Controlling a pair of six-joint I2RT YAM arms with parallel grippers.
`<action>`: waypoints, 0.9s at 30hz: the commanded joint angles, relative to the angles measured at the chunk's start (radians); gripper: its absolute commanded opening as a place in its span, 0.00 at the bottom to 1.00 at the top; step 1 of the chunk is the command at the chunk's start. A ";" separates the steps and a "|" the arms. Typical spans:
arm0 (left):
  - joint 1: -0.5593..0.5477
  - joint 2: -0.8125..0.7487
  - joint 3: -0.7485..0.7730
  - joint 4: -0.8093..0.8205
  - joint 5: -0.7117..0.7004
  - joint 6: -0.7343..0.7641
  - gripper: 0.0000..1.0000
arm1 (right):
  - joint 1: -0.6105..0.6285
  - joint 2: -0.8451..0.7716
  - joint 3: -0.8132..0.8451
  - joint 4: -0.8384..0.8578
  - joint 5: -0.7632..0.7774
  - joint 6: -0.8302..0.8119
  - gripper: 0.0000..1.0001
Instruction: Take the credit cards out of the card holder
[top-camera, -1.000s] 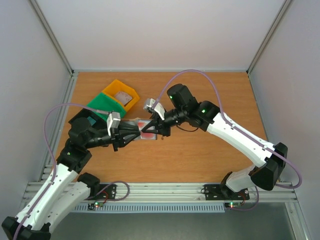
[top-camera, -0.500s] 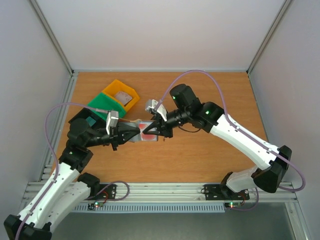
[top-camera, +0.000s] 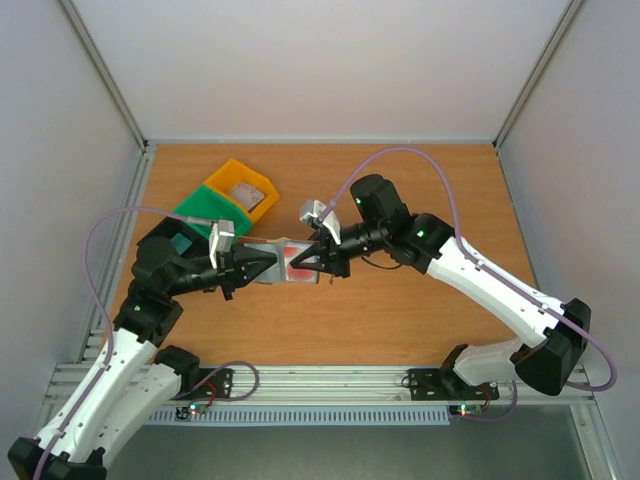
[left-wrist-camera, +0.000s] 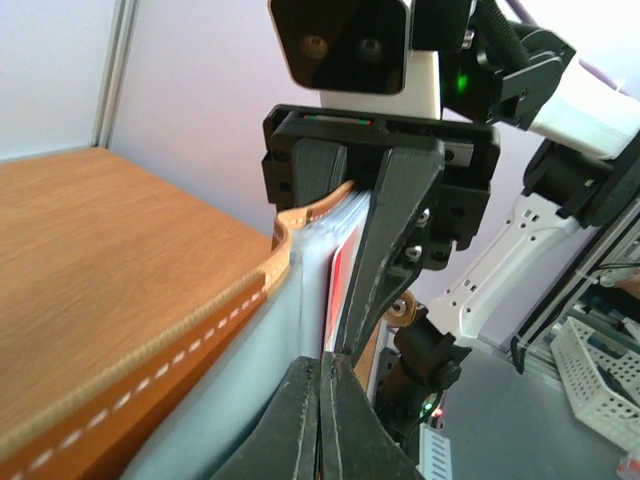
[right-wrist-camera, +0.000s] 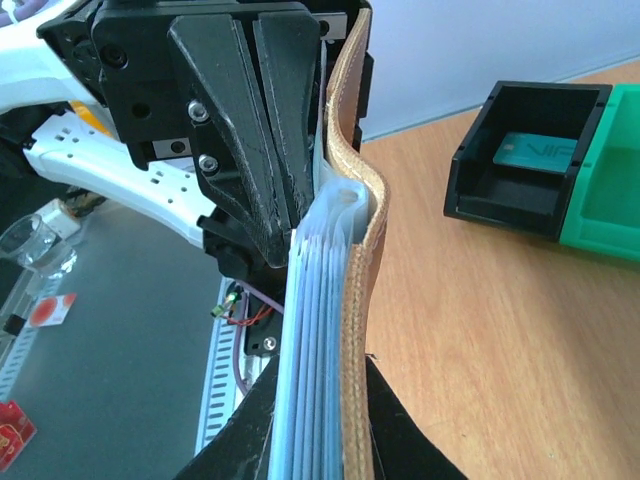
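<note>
The left claw (left-wrist-camera: 320, 372) is pinched fully shut at one end of the card holder (left-wrist-camera: 150, 385). Its tips meet right where the red edge of a credit card (left-wrist-camera: 341, 285) runs out of the pale sleeves (whether that edge is actually caught between the tips I cannot tell). The right claw (right-wrist-camera: 318, 395) is narrowed onto the holder's opposite end, one finger against the stack of pale sleeves and the other against the brown leather side. The holder therefore spans the gap between the two claws, with its long axis along the line joining them. The card lies straight ahead of the left claw, with the right claw the nearer one to it, so a pull back along that axis looks like what would free it. How many cards sit in the sleeves is hidden. The holder hangs well clear of the table (left-wrist-camera: 90, 230).
</note>
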 joint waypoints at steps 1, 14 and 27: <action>0.024 -0.010 0.032 -0.143 -0.091 0.086 0.00 | -0.005 -0.059 0.005 0.028 -0.111 0.001 0.08; 0.047 -0.039 0.043 -0.364 -0.290 0.325 0.98 | -0.020 -0.053 0.076 -0.066 -0.209 -0.023 0.10; 0.046 -0.036 -0.019 0.009 0.193 0.083 0.96 | -0.021 -0.046 0.070 -0.077 -0.122 -0.030 0.10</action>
